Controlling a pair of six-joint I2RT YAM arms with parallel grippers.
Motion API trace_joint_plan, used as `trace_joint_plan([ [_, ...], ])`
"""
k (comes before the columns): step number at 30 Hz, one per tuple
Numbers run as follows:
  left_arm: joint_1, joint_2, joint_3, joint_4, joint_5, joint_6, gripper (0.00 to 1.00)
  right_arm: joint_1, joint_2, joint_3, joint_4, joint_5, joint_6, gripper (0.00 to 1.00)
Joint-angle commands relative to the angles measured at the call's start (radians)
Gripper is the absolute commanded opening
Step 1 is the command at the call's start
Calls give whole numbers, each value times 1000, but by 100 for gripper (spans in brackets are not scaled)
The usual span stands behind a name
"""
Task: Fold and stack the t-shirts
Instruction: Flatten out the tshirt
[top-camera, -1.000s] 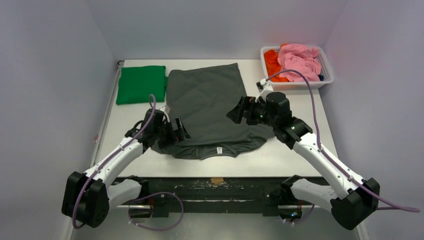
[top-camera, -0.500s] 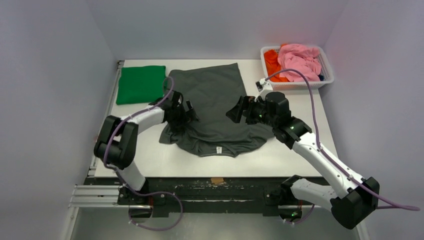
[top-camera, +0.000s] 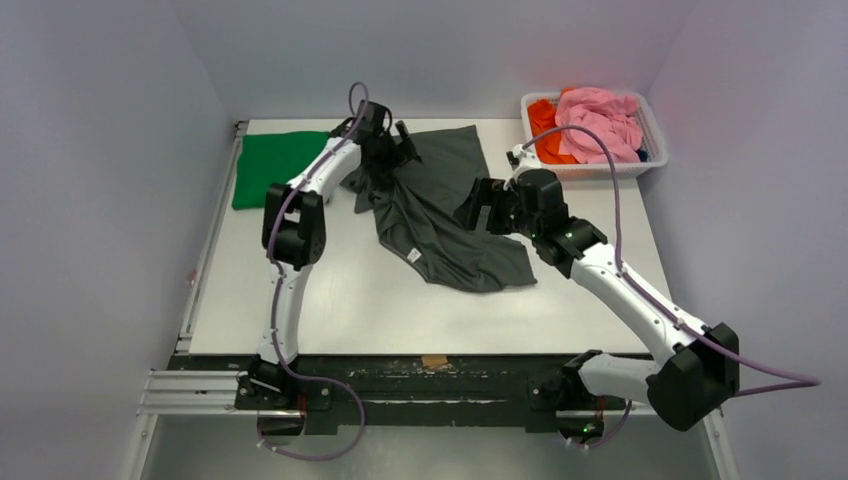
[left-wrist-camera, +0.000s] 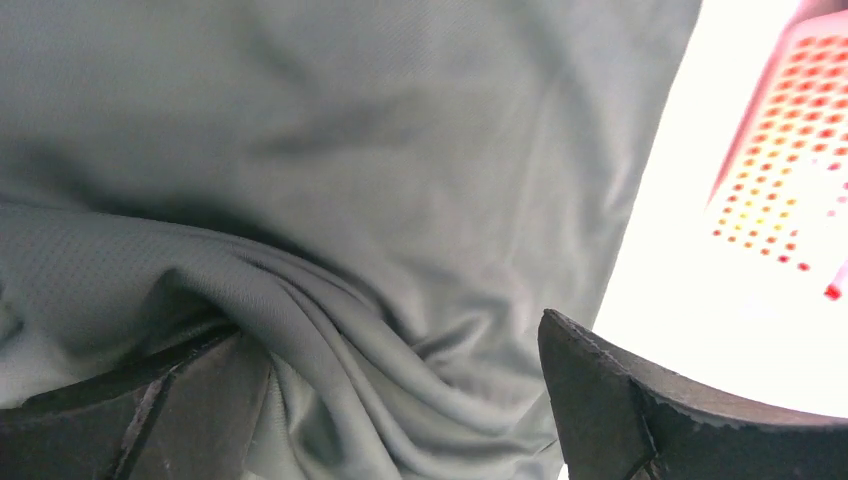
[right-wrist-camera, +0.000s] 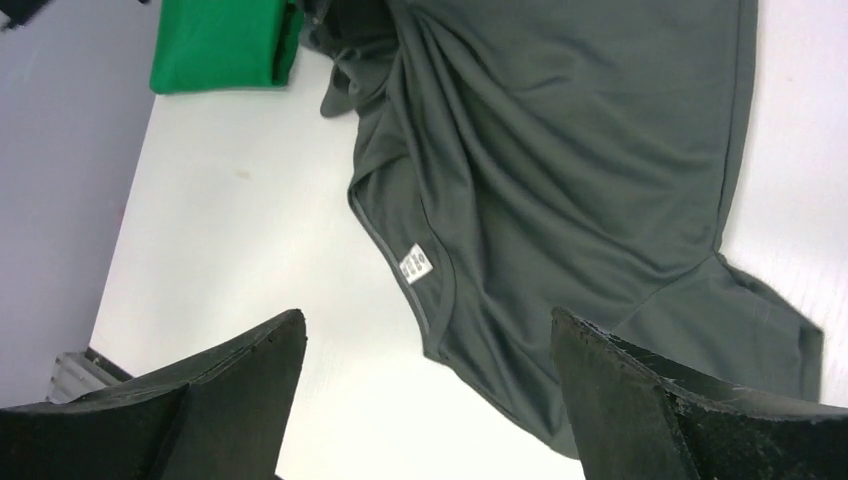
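1. The right gripper (top-camera: 468, 212) hovers over the grey shirt (top-camera: 440, 225), jaws wide apart, holding nothing.
2. The grey shirt lies rumpled and diagonal on the table (top-camera: 400, 310), label up.
3. The left gripper (top-camera: 398, 143) sits at the shirt's far-left edge, jaws wide apart, with bunched cloth between them.
4. The green shirt (top-camera: 280, 167) lies folded at the far left.
5. The basket (top-camera: 600, 168) stands at the far right.

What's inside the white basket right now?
The white basket holds crumpled pink cloth piled beside and partly over orange cloth. A bit of dark blue cloth shows at the right corner.
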Motion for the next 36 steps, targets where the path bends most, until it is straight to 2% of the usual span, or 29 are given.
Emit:
trace_joint_plan([
  [1,-37,-8,203,-141,-31,48,100,-96,63,42,81,-26,18,91],
  [4,-117,-219,-19,-65,-218,117,100,-257,178,16,199,-186,62,91],
  [6,-162,-367,-181,-33,-306,138,100,-299,309,74,260,-197,46,92],
  [9,-203,-544,-380,-46,-386,146,100,-312,576,290,246,-209,6,92],
  [13,-240,-775,-700,3,-391,151,100,-310,930,640,117,-256,-23,92],
  [16,-256,-905,-890,48,-373,120,100,-309,1085,772,41,-235,-9,93],
  [18,-259,-971,-992,83,-346,99,100,-307,1092,739,70,-241,1,93],
  [21,-261,-1035,-1102,145,-328,80,100,-301,1037,586,112,-234,5,93],
  [27,-262,-1070,-1148,139,-378,66,100,-216,795,119,234,-188,54,94],
  [30,-260,-1100,-1182,129,-415,51,100,-42,624,-116,277,-83,149,94],
  [33,-258,-1148,-1223,101,-459,32,100,209,509,-267,317,9,299,95],
  [36,-252,-1213,-1253,57,-492,19,100,452,460,-207,305,42,334,95],
])
